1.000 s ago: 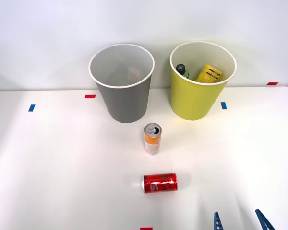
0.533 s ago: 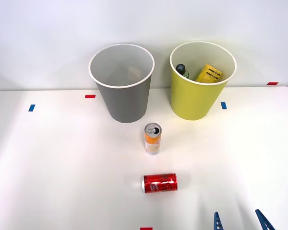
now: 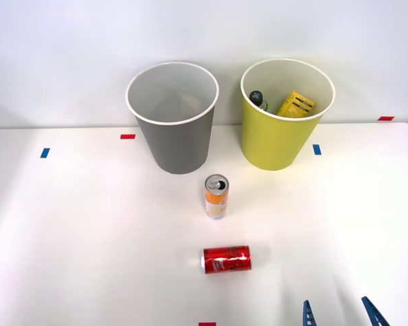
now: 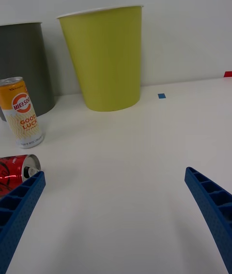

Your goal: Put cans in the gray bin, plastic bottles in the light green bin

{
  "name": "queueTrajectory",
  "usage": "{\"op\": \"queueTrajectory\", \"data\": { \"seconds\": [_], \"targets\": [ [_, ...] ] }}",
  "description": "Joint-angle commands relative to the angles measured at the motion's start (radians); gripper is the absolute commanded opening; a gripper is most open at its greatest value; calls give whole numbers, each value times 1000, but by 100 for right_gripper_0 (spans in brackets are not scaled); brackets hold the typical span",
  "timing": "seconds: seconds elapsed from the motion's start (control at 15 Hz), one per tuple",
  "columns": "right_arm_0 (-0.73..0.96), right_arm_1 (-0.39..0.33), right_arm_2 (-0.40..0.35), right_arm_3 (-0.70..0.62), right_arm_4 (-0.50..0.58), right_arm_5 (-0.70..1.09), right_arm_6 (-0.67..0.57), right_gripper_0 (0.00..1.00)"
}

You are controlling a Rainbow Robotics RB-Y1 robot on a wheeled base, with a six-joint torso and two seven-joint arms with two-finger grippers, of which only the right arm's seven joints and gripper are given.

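The slim orange-and-white can (image 3: 216, 195) (image 4: 21, 112) stands upright in the middle of the table, in front of the gray bin (image 3: 172, 117) (image 4: 24, 73). Nearer to me, the red can (image 3: 226, 259) (image 4: 14, 171) lies on its side. The light green bin (image 3: 286, 113) (image 4: 106, 56) stands at the back right; inside it I see a green plastic bottle (image 3: 258, 99) with a black cap and a yellow item (image 3: 296, 104). My right gripper (image 3: 340, 314) (image 4: 116, 211) is open low over the table's front right, to the right of the red can, with nothing between its fingers.
Small blue tape marks (image 3: 45, 153) (image 3: 317, 149) and red tape marks (image 3: 127, 136) (image 3: 386, 118) (image 3: 207, 324) lie on the white table (image 3: 88, 224). A plain wall rises just behind the bins.
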Motion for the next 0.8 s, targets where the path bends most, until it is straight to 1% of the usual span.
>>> {"op": "queueTrajectory", "data": {
  "seconds": [0.07,0.8],
  "targets": [
    [0,0,0,0,0,0,0,100],
    [0,0,0,0,0,0,0,100]
  ]
}}
